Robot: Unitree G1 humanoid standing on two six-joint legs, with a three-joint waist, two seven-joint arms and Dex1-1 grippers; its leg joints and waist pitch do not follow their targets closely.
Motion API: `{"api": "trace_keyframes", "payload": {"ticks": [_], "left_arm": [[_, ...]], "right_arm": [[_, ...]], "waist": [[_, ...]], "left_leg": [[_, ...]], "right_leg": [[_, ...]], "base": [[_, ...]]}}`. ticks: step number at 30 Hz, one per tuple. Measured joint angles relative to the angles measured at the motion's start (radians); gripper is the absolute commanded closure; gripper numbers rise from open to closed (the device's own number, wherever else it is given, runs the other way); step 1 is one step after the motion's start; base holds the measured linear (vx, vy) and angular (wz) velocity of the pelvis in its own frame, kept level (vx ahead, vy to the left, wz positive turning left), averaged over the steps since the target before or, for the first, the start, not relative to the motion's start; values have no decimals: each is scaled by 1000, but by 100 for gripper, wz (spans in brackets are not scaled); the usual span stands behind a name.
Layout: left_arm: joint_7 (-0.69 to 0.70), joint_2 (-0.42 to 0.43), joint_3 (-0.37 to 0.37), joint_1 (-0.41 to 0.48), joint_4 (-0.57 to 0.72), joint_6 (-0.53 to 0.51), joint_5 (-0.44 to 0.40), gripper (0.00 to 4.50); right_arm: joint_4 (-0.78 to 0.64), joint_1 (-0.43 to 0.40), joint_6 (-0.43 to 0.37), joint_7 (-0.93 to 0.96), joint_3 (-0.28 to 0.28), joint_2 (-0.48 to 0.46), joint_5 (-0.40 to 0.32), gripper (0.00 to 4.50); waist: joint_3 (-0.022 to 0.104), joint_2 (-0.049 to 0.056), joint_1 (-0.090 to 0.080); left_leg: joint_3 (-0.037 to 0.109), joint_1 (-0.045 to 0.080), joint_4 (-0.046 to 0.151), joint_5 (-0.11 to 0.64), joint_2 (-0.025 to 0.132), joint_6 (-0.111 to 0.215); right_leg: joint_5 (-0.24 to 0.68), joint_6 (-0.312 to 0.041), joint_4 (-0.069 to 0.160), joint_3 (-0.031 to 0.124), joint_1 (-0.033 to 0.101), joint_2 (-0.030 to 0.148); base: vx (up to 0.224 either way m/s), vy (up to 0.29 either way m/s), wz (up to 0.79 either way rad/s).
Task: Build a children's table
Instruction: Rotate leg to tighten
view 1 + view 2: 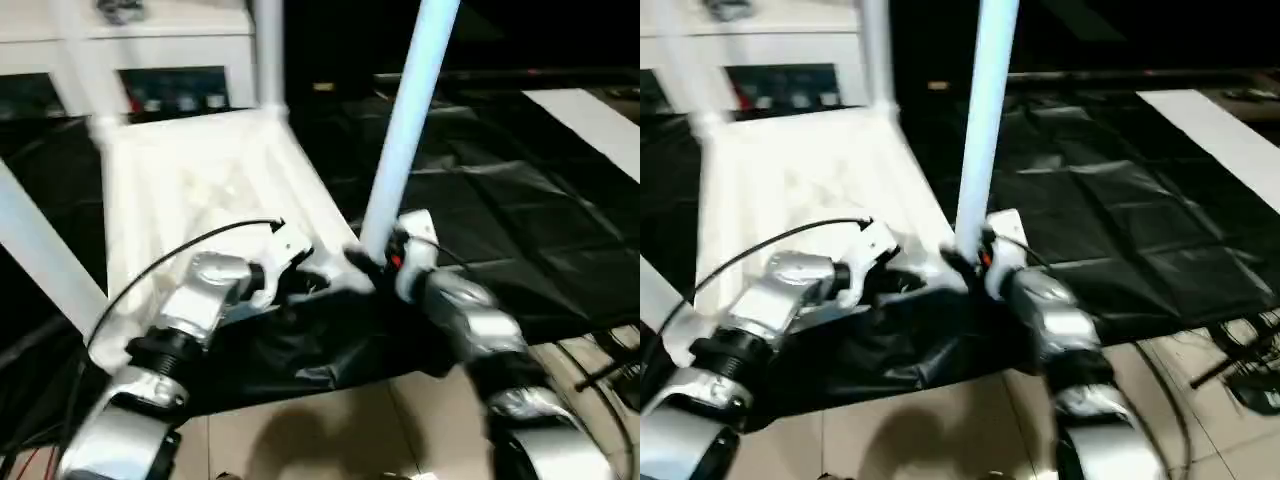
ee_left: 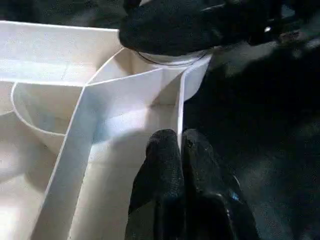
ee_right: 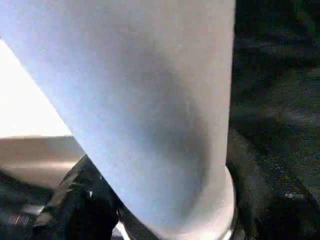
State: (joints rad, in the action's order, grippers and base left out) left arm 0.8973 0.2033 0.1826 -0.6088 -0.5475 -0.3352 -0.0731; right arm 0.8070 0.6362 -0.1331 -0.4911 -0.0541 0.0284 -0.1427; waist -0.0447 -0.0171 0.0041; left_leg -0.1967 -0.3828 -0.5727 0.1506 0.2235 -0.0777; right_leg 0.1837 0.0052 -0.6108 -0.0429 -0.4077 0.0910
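The tabletop [image 1: 190, 190] lies ribbed side up on black sheeting, with legs already standing at its 11 o'clock [image 1: 85, 70] and 1 o'clock [image 1: 268, 55] corners and another [image 1: 40, 250] at 8 o'clock. The right claw [image 1: 385, 262] grips the fourth leg [image 1: 408, 120] at its base in the 4 o'clock socket. The left claw [image 2: 181, 165], pressed together, grips the tabletop's rim; seating this leg and turning the table upright probably remain.
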Motion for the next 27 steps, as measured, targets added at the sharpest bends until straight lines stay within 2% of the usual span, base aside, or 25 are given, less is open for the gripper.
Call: {"api": "trace_keyframes", "payload": {"ticks": [2, 6, 7, 12, 14, 20, 27], "left_arm": [[-18, -5, -4, 12, 28, -22, 0, 450], [-15, -7, 0, 13, 41, -31, 0, 450], [-10, -6, 1, 13, 41, -31, 0, 450], [86, 27, 15, 10, 32, 0, 6, 450], [153, 44, 33, -2, 2, 36, 16, 450], [281, 68, 58, -28, -67, 105, 33, 450], [376, 94, 76, -42, -108, 161, 39, 450]], "right_arm": [[23, 11, 27, 10, 0, -6, 5, 130], [43, 24, 42, -16, 0, -2, 19, 108], [44, 24, 47, -30, 1, 2, 20, 80], [-20, -20, 28, -231, 56, 82, 18, 80], [-70, -55, 16, -353, 87, 145, 14, 80], [-164, -116, -41, -569, 125, 250, -18, 80], [-252, -154, -115, -686, 152, 301, -33, 80]], "waist": [[0, 0, -1], [0, 0, 2], [0, 0, 2], [0, 1, 11], [0, 1, 29], [0, 1, 60], [-1, 1, 74]], "left_leg": [[0, 0, 0, 0, 0, 0], [-1, -2, 2, 0, 0, 0], [-2, -2, 2, 0, 0, 0], [-2, -3, 2, 0, 0, 0], [-2, -2, 2, 0, 0, 1], [-3, -2, 0, 0, 0, 1], [-3, -2, 0, 0, 0, 0]], "right_leg": [[0, 0, 0, 0, 0, 0], [1, 1, 2, 0, -2, 0], [1, 1, 2, 0, -2, 0], [1, 1, 2, 0, -2, 0], [1, 1, 2, 0, -1, 0], [1, 1, 1, 0, 0, 1], [1, 1, 0, 0, 1, 1]], "base": [[0, 0, 0], [0, 0, 0], [0, 0, 0], [0, 0, 0], [0, 0, 0], [0, 0, 0], [0, 0, 0]]}}
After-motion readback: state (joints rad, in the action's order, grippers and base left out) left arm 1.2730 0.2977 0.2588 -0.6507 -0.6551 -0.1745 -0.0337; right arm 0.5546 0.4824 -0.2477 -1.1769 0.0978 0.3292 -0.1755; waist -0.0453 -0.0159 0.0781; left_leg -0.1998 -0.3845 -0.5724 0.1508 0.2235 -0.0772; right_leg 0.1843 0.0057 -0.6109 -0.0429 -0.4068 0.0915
